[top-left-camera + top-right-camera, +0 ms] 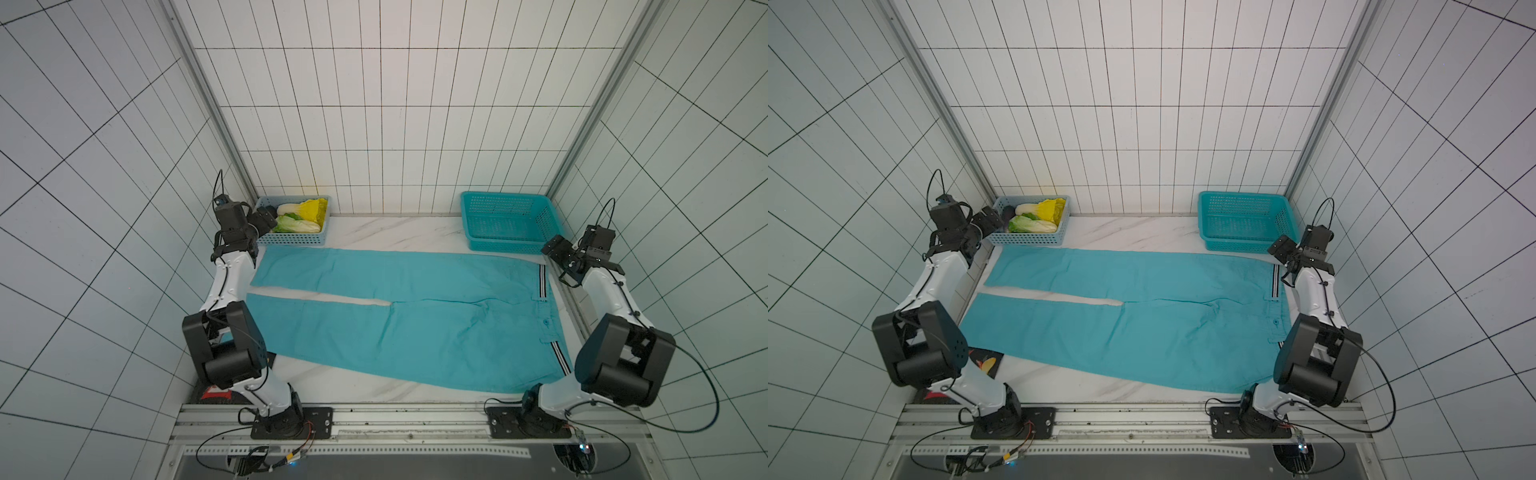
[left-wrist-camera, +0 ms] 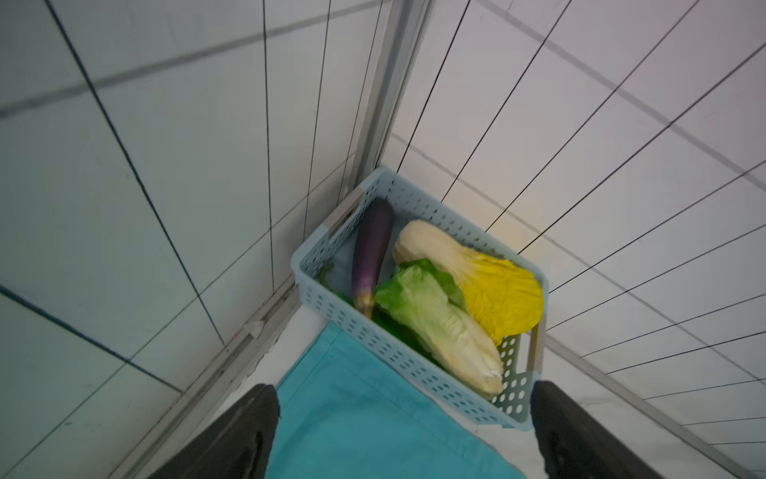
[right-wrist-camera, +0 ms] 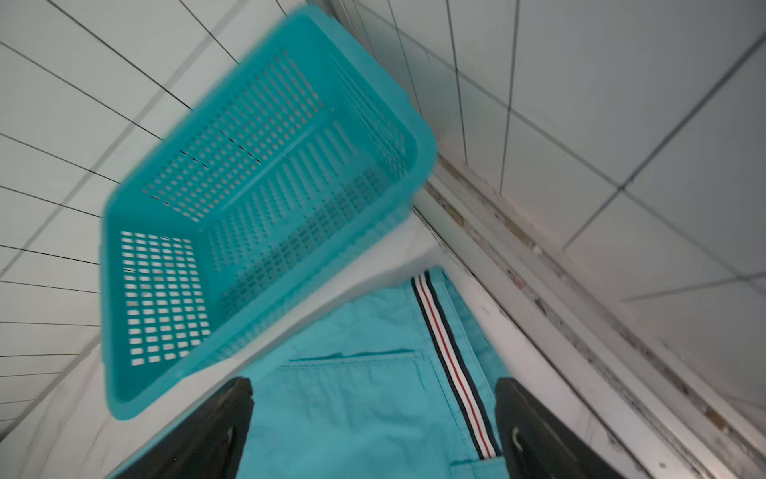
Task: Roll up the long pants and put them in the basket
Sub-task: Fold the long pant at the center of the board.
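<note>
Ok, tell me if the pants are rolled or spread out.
Spread out. The pants lie flat on the table, both legs full length with a narrow gap between them; no part is rolled.

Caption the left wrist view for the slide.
Left jaws open; long pants end beside a pale-blue basket holding eggplant, green cabbage, yellow cabbage.

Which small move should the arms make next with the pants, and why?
Probably lower both open grippers onto the far edge: the long pants lie flat, the left gripper hovers near the far leg's hem, the right gripper near the waistband corner, neither holding cloth.
</note>
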{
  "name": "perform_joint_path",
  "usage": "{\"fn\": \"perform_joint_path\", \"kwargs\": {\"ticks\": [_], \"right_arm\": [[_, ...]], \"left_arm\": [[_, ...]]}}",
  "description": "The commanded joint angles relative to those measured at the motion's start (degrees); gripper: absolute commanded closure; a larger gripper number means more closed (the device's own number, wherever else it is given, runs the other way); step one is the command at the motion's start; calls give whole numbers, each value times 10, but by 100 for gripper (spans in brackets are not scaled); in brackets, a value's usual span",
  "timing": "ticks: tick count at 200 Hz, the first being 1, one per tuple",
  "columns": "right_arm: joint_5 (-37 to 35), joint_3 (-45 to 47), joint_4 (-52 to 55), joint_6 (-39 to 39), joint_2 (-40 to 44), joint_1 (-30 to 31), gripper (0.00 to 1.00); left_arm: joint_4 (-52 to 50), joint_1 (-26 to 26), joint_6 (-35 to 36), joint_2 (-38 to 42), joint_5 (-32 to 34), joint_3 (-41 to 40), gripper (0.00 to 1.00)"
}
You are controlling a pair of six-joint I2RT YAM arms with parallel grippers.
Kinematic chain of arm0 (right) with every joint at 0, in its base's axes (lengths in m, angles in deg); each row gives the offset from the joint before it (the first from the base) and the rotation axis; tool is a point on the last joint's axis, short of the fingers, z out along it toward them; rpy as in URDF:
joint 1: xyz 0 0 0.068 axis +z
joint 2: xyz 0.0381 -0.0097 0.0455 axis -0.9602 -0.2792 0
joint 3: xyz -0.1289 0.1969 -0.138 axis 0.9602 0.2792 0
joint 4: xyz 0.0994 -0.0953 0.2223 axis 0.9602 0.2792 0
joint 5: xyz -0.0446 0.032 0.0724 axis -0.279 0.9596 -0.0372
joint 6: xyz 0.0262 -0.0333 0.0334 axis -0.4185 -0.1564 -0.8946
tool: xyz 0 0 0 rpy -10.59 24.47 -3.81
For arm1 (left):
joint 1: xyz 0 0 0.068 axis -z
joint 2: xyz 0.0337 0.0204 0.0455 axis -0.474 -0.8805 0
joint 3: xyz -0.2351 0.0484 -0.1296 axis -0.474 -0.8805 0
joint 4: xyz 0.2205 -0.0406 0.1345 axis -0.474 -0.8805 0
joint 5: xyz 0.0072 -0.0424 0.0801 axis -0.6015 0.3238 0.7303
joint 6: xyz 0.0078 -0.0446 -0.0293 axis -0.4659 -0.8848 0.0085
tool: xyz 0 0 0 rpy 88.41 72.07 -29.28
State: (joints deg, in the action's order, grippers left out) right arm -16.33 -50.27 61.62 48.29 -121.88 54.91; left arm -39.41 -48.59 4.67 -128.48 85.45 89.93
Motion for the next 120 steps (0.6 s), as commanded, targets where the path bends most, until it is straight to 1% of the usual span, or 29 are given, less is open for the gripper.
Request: {"fn": "perform_joint_path", "kwargs": {"ticks": [1, 15, 31, 46, 58, 73, 91, 110, 115, 120], "right_arm": [[32, -12, 61, -24, -2, -21, 6], [27, -9, 54, -22, -7, -27, 6], [26, -6, 43, -16, -21, -29, 6], [26, -4, 37, -11, -40, -29, 6], [28, 2, 24, -7, -52, -29, 7], [32, 9, 7, -3, -61, -29, 8], [46, 11, -8, 2, -65, -29, 9], [51, 21, -21, 2, -55, -29, 9], [50, 26, -27, 2, -50, -29, 9], [49, 31, -33, 2, -44, -30, 9]], "left_arm": [[-107, -19, 1, -46, 11, 41, 2], [-122, -27, 11, -75, 44, 63, 2], [-123, -35, 25, -111, 67, 79, 2], [-136, -41, 37, -153, 58, 106, 2], [-156, -41, 45, -190, 59, 138, 2], [-191, -41, 51, -234, 43, 185, 2], [-227, -38, 51, -289, 23, 247, 3], [-268, -30, 61, -338, 31, 300, 3], [-282, -28, 64, -348, 31, 314, 5], [-296, -27, 65, -356, 31, 326, 10]]}}
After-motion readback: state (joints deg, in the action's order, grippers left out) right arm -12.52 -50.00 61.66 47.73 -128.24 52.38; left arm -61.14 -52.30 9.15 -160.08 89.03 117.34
